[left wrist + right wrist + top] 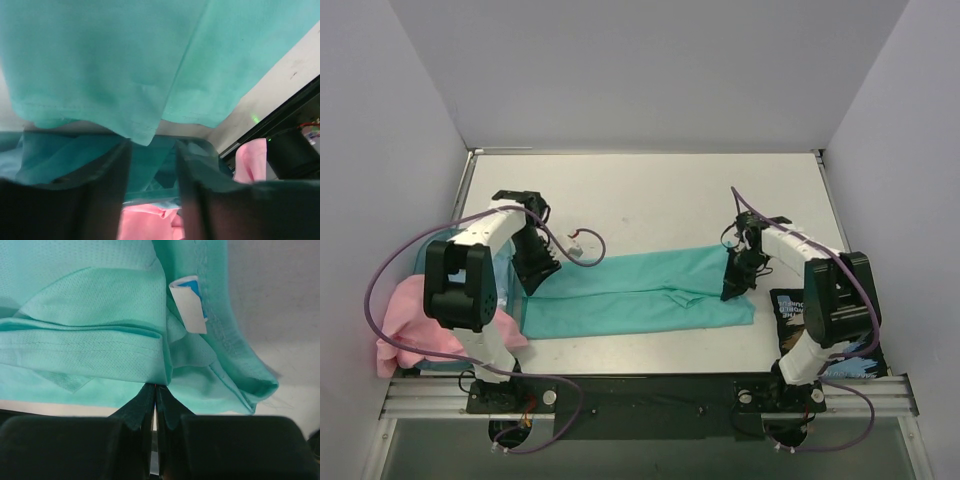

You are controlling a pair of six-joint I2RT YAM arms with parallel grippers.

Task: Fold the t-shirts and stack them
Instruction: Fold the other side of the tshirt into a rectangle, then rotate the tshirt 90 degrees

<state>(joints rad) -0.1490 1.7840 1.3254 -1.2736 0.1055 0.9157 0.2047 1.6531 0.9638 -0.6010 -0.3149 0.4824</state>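
While it lies folded lengthwise across the table [650, 190], the teal-green t-shirt [640, 295] has the pink t-shirt [415, 325] heaped at its 8 o'clock. At 9 o'clock the left gripper [152, 145] stands part open with the hem at its tips. At 3 o'clock the right gripper [155, 390] is closed against the hem.

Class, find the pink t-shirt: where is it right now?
In the top view the pink t-shirt sits bunched at the near left, by the left arm, left of the teal t-shirt.
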